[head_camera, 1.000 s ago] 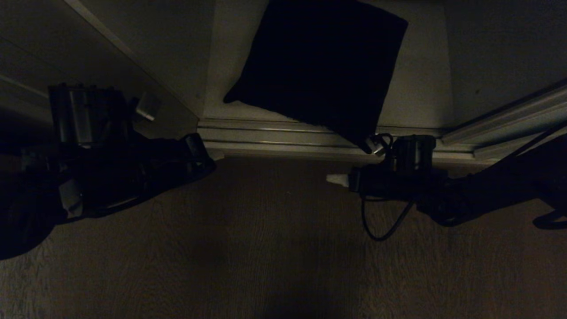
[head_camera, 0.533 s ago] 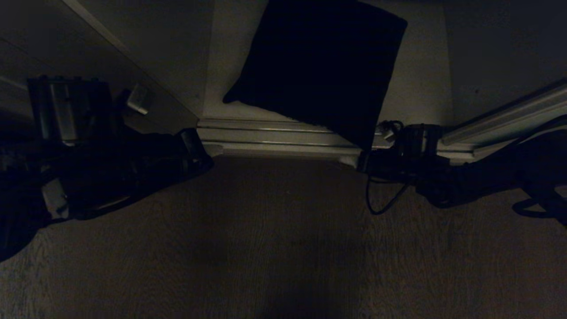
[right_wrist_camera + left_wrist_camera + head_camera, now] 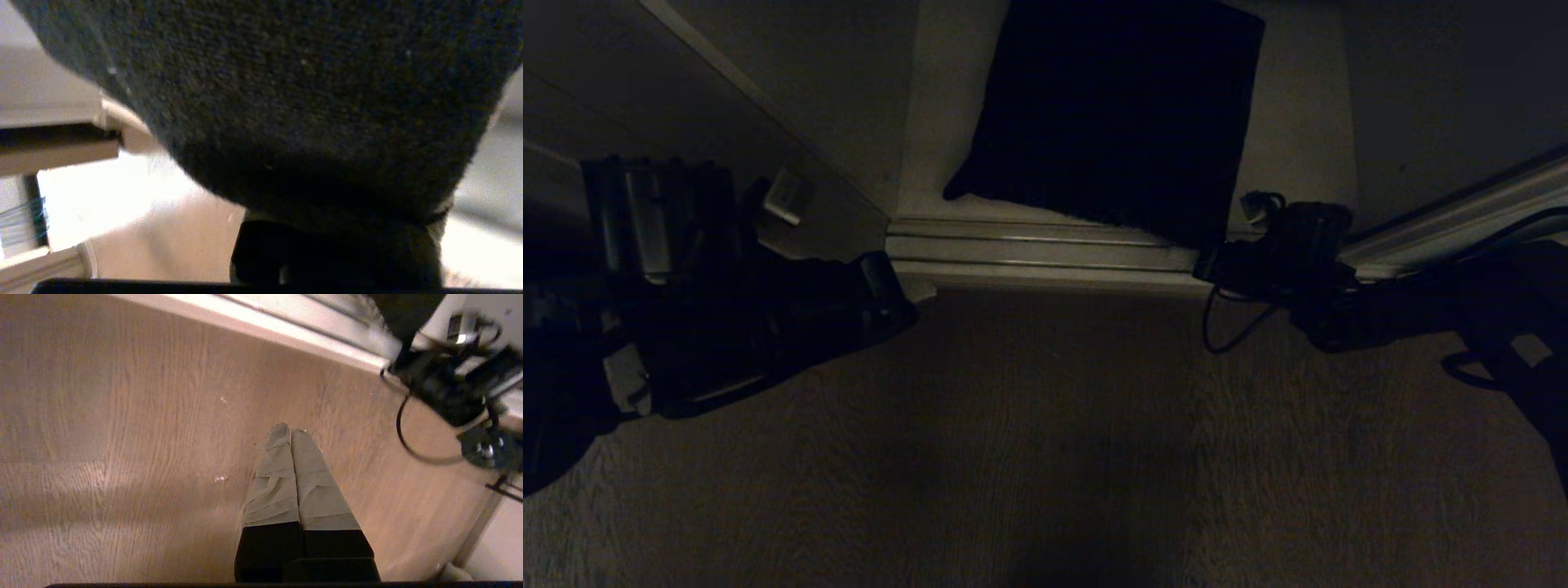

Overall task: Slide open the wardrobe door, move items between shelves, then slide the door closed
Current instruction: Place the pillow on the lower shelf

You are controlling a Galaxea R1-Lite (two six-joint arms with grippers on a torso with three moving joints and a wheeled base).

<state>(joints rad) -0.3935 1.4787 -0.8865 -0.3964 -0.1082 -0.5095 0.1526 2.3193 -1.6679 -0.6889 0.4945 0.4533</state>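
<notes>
Wood floor [image 3: 1029, 457] below; my right gripper [image 3: 1217, 265], shut and pushing against the black cushion [image 3: 1115, 114], could drag it over the shelf [image 3: 1290, 139] edge; left gripper [image 3: 291, 437] pressed together

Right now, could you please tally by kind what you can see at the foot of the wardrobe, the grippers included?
Cushions: 1, the black cushion on the bottom shelf
Grippers: 2, the left gripper and the right gripper
Door tracks: 1, the sliding-door track
Total: 4
</notes>
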